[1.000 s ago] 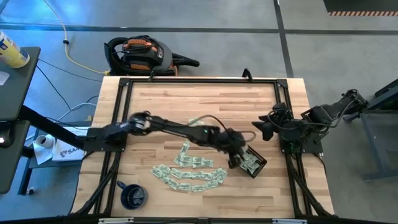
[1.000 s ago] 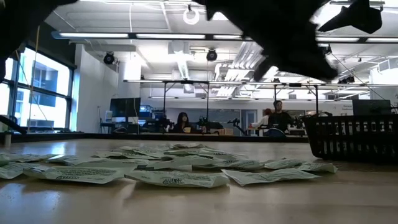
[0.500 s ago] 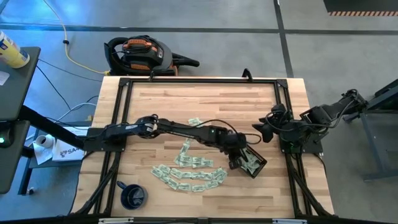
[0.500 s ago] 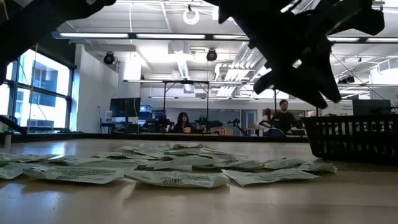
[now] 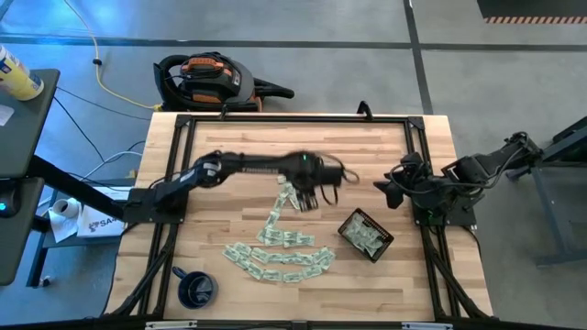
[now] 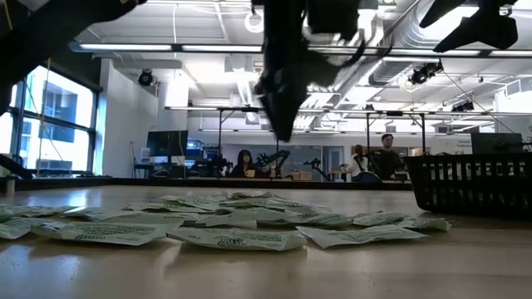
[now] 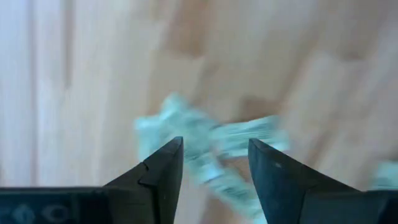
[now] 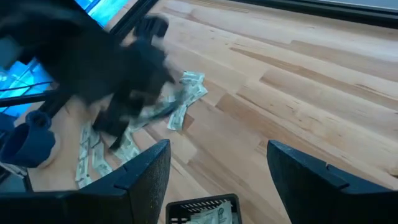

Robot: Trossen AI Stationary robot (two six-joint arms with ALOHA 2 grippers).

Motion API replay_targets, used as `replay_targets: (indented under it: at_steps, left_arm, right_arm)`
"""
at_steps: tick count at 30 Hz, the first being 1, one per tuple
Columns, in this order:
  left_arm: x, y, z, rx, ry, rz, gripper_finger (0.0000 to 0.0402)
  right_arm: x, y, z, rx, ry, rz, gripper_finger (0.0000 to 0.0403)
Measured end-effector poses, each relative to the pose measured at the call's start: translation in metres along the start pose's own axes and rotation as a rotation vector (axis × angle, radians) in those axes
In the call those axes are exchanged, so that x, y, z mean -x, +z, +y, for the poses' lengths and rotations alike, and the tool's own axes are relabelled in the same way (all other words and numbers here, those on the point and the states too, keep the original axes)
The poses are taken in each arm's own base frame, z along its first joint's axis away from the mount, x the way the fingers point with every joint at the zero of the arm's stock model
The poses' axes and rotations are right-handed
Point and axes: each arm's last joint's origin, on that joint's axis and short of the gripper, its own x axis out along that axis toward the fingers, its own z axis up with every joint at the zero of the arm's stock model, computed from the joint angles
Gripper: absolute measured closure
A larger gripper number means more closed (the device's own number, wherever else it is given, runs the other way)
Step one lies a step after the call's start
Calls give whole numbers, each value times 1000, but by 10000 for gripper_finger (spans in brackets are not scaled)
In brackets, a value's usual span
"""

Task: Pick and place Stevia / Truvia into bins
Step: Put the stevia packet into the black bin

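Several pale green and white Stevia sachets (image 5: 280,257) lie flat in a curved band on the wooden table, with a few more (image 5: 286,194) at mid-table. The black bin (image 5: 347,227) stands right of them with sachets inside; it also shows in the low view as the bin (image 6: 470,183). My left gripper (image 5: 305,200) hovers open above the mid-table sachets (image 7: 205,140), holding nothing. My right gripper (image 5: 381,191) waits open at the table's right side, above the wood, with the bin (image 8: 202,204) nearer the table's front.
A dark blue mug (image 5: 194,289) stands near the front left corner. Black frame rails (image 5: 174,165) run along the table's edges. Bare wood lies along the far side of the table.
My left gripper has left the bin and swung toward the table's far left, ending above the sachets at mid-table. The right arm has kept still.
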Motion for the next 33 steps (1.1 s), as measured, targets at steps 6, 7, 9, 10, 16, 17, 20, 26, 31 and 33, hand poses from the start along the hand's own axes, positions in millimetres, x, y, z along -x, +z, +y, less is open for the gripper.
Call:
replay_targets:
  at_steps: [6,7,9,10,16,17,20,26,31,33]
  left_arm:
    - [-39,-4,68,41,4,120,206]
    - [-40,-4,75,18,-5,98,208]
    - [-41,-8,84,-21,-68,77,212]
    - [-42,-10,86,-31,-84,70,214]
    - [-67,-37,92,-77,-158,64,220]
    - [-67,-45,91,-88,-159,51,219]
    - [-73,-59,85,-78,-158,-12,218]
    - [-86,-73,84,-44,-139,-106,218]
    - [-102,-80,83,-36,-168,-127,218]
    - [-106,-83,84,-34,-169,-132,218]
  right_arm:
    - [-2,1,-1,-16,-5,23,146]
    - [-2,1,-1,-15,-6,25,146]
    - [-2,1,-1,-15,-5,32,146]
    - [-2,1,-1,-17,-6,36,146]
    - [-2,0,-2,-25,-13,39,146]
    - [-2,0,-1,-24,-15,39,146]
    - [-3,0,-1,-19,-24,25,146]
    - [-7,0,-1,-22,-54,29,146]
    - [-11,2,-1,-38,-77,33,146]
    - [-13,3,-2,-43,-85,39,146]
